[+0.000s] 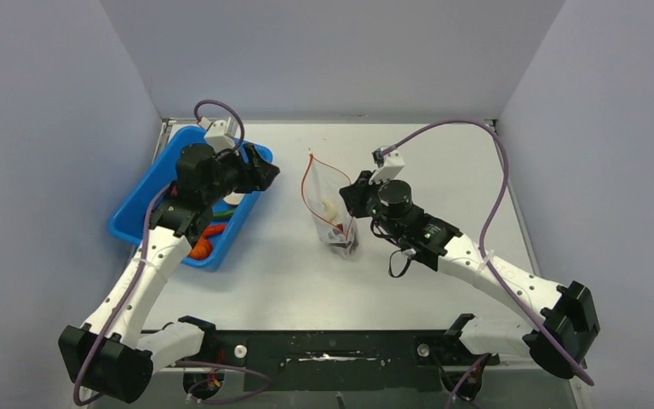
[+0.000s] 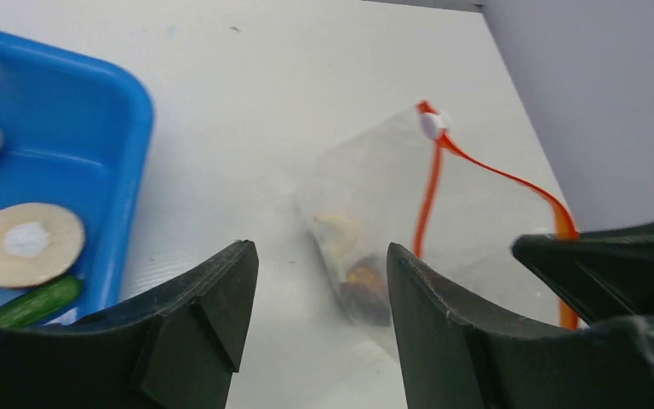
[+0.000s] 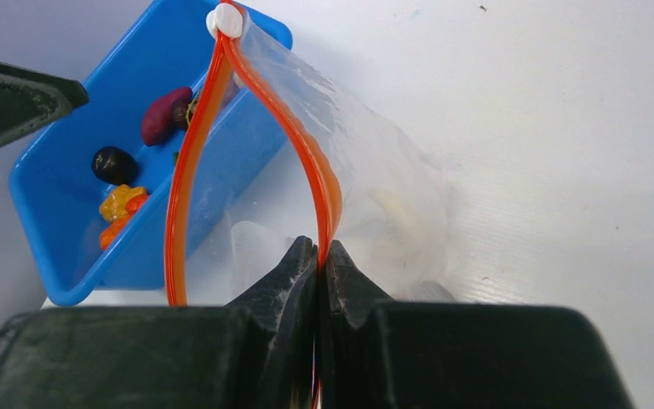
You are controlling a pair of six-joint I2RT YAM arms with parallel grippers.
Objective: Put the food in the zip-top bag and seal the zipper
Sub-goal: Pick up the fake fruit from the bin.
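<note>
The clear zip-top bag [image 1: 328,213] stands mouth-up mid-table, its red zipper [image 1: 306,183] spread in an open loop. My right gripper [image 3: 319,256] is shut on the zipper strip [image 3: 328,183] on one side of the mouth and holds it up. A pale piece [image 2: 337,225] and a dark piece [image 2: 364,283] of food lie inside the bag. My left gripper [image 2: 319,256] is open and empty, above the table between the bin and the bag. More food lies in the bin: purple [image 3: 166,115], dark [image 3: 112,164], orange [image 3: 119,203], a white disc [image 2: 24,243], green [image 2: 34,300].
The blue bin [image 1: 162,251] sits at the left of the table, under my left arm. A white slider [image 2: 433,124] sits at the far end of the zipper. Grey walls close in the table on three sides.
</note>
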